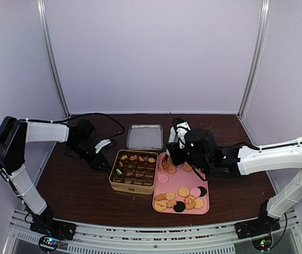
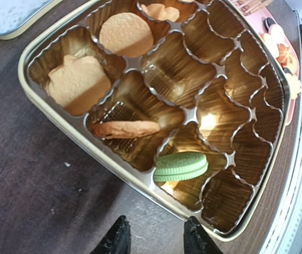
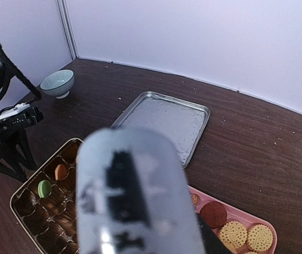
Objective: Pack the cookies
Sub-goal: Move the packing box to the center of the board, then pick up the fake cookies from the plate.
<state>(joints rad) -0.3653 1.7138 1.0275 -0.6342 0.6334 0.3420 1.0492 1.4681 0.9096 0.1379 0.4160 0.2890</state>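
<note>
Several cookies [image 1: 185,197], mostly round and tan with a few pink and black, lie on a pink tray [image 1: 206,209]. A gold compartment tin [image 1: 113,180] to its left holds more cookies [image 1: 135,157]. The left wrist view shows a green sandwich cookie [image 2: 180,166], a round tan one [image 2: 125,34] and an animal-shaped one [image 2: 79,83] in the tin [image 2: 61,129]. My left gripper [image 2: 156,238] is open and empty over the table beside the tin's edge. My right gripper [image 1: 173,151] holds metal tongs [image 3: 132,196], which fill its own view. The tong tips [image 1: 165,161] hang over the tray's far left corner.
A silver lid [image 1: 144,136] lies flat behind the tin. A small pale bowl [image 3: 57,83] stands near the far left wall. Walls close in the table on three sides. The two arms flank the tin and the tray.
</note>
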